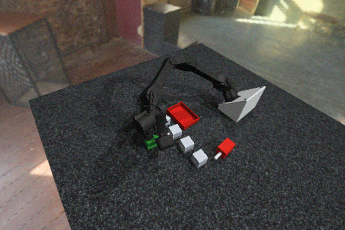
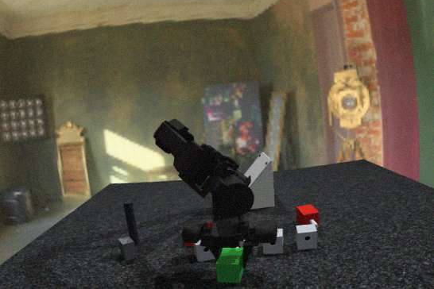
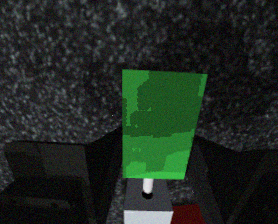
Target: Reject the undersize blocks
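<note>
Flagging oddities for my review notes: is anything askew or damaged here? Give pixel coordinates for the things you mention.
Nothing stands out: the green gauge (image 1: pixel 151 143) (image 2: pixel 230 267) (image 3: pixel 160 115) is held with its pin at a block's hole, the red tray (image 1: pixel 184 114) sits flat, and no damage shows on the visible blocks.

The red tray (image 1: pixel 191 124) lies beyond the row of pale blocks (image 1: pixel 199 158); a red block with a white pin (image 1: pixel 226 147) sits right of them.
</note>
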Controlling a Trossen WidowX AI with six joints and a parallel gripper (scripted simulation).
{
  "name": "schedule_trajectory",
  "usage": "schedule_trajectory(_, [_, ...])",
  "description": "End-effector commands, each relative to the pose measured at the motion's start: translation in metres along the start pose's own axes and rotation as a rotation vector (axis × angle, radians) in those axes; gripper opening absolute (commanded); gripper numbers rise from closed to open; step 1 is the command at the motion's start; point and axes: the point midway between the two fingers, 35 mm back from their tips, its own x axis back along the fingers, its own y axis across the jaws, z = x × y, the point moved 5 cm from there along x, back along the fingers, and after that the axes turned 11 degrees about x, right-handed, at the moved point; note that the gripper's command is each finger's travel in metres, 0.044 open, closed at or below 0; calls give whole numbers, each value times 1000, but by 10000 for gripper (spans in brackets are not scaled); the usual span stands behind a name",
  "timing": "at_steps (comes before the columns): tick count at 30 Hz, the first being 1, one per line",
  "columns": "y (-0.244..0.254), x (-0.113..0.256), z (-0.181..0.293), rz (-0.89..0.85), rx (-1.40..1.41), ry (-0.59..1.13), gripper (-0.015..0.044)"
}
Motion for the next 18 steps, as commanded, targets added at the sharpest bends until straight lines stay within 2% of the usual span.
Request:
schedule_trajectory(1, [1,3,1,2,4,-9,0])
schedule_trajectory(18, [-2,6,-1,2,4,-9,0])
